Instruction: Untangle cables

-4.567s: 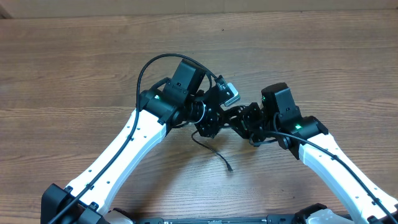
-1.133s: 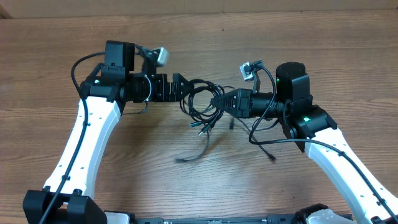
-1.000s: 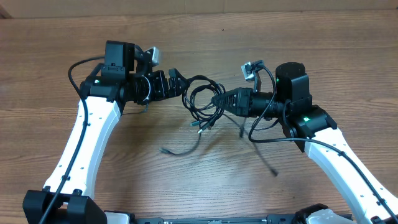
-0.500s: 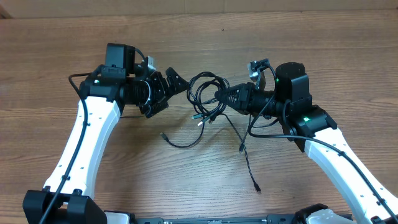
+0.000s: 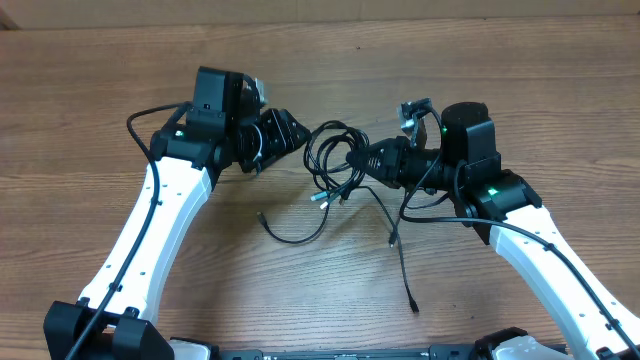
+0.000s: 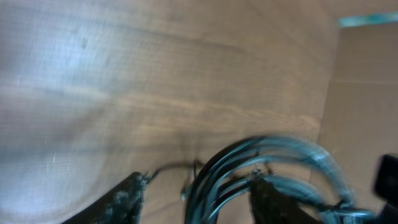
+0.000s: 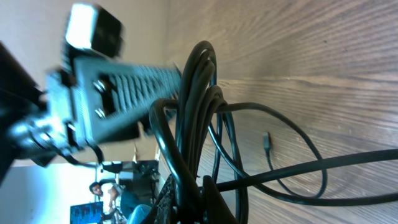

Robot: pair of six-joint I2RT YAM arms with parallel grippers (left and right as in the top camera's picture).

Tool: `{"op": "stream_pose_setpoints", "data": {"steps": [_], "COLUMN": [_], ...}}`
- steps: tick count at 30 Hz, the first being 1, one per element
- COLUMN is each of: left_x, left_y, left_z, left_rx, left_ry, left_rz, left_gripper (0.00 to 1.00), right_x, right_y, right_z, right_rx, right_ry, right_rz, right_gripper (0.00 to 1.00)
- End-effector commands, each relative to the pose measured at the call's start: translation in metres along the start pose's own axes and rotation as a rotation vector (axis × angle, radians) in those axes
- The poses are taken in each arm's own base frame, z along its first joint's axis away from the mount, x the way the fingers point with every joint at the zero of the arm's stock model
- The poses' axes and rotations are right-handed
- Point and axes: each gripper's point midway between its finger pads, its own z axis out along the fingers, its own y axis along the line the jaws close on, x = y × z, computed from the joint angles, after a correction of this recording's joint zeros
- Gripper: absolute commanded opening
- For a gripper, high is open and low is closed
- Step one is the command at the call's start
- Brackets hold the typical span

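The cables [image 5: 331,157] are thin black cords bunched in a coil held above the table's middle. My right gripper [image 5: 358,160] is shut on the coil's right side. The right wrist view shows its fingers [image 7: 193,200] clamped on the bundle [image 7: 194,106]. Loose ends trail down to the table: one curve [image 5: 295,232] to the lower left, one long strand [image 5: 405,280] toward the front. My left gripper [image 5: 293,134] is open and empty just left of the coil. In the blurred left wrist view, the cords [image 6: 261,158] show between and ahead of its spread fingers [image 6: 199,194].
The wooden table [image 5: 520,90] stretches all round. Small plug ends [image 5: 322,197] hang under the coil. Thick black wires run along both arms. The left gripper's body [image 7: 115,87] shows behind the bundle in the right wrist view.
The left gripper let go of the cords a second ago, and loose strands dropped to the table. Over the last half second the left arm moved right, toward the coil. The right gripper kept its hold.
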Motion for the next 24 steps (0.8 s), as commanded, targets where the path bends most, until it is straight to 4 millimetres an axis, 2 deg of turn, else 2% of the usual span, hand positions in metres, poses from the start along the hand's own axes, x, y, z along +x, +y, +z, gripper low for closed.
{"op": "stream_pose_setpoints", "data": {"steps": [1,4,6,9,10,15,24], "left_x": [-0.007,-0.005,0.0,0.014,0.018,0.03,0.033], "left_y": [-0.004,-0.011,-0.016,-0.019,-0.016,-0.012,-0.014], "left_z": [-0.003,-0.003,-0.003,-0.001,0.0,0.003,0.006], "left_rx": [0.013,0.048,0.076,0.08,0.067,0.043,0.04], "left_ry": [-0.04,-0.025,0.002,0.054,0.067,0.106,0.112], "left_rz": [0.021,0.028,0.032,0.026,0.019,0.005,0.015], "left_gripper": [0.5,0.33,0.28,0.39,0.39,0.34,0.31], "right_x": [0.0,-0.001,-0.002,-0.002,-0.002,-0.002,-0.002], "right_y": [0.009,0.007,0.006,0.005,0.005,0.005,0.005], "right_z": [-0.001,-0.001,-0.001,-0.001,-0.001,-0.001,-0.001], "right_rx": [-0.016,-0.005,0.003,0.006,0.006,0.006,0.006], "right_ry": [0.008,0.005,-0.003,-0.007,-0.006,-0.006,-0.005], "right_rz": [-0.076,-0.07,-0.069,-0.069,-0.068,-0.068,-0.067], "right_gripper": [0.04,0.04,0.04,0.04,0.04,0.04,0.04]}}
